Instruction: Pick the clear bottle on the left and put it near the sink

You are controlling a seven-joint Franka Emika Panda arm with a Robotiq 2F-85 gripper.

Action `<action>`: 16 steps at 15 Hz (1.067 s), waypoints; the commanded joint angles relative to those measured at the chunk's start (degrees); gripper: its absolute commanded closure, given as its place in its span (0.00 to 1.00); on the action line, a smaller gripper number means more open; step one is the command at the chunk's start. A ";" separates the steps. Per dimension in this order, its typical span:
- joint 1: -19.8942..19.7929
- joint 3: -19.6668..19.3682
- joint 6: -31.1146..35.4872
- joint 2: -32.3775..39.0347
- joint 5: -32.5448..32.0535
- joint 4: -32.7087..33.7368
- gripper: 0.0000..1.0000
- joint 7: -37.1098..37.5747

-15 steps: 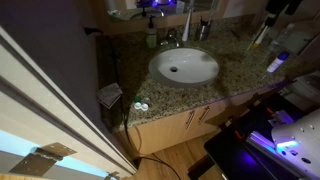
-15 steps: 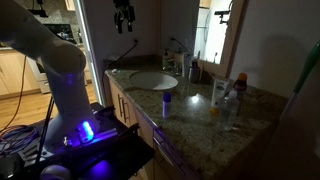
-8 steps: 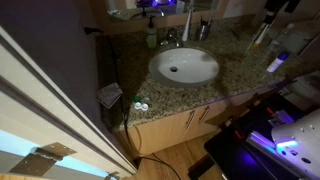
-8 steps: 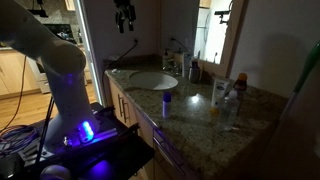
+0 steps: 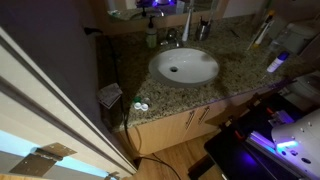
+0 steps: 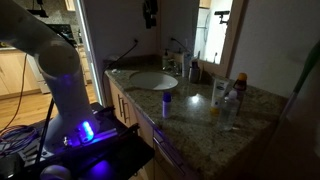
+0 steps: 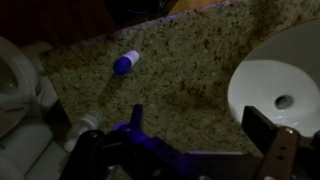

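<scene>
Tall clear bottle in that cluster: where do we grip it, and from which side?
Grip the clear bottle mid-body, below its cap, jaws level, coming in from the front-edge side. It seems to stand upright, and the tube and the other bottle crowd its sink side, so the counter toward the front edge looks the freest path. The gripper is open overhead.

Bench [image 6: 192, 97] bare between sink [image 6: 152, 80] and bottle cluster [image 6: 221, 94]; blue-capped bottle [image 6: 167, 103] blocks front edge there. Faucet [image 6: 176, 57], soap bottle [image 5: 151, 38] crowd behind sink. Air above sink open.
</scene>
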 commanded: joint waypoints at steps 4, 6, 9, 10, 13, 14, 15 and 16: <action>-6.38 -5.53 -0.10 0.34 0.09 2.54 0.00 -0.41; -6.50 -5.56 -0.13 0.41 0.10 2.81 0.00 -0.24; -6.44 -5.19 -0.14 0.52 0.07 2.81 0.00 0.11; -6.74 -4.51 2.36 1.17 0.11 2.44 0.00 2.46; -7.16 -2.77 9.71 4.51 1.32 3.38 0.00 9.41; -8.05 -2.74 11.39 5.18 0.12 3.27 0.00 10.72; -9.02 -3.47 12.19 5.61 -0.84 3.06 0.00 11.35; -10.89 -4.68 12.76 5.89 -2.78 2.54 0.00 12.06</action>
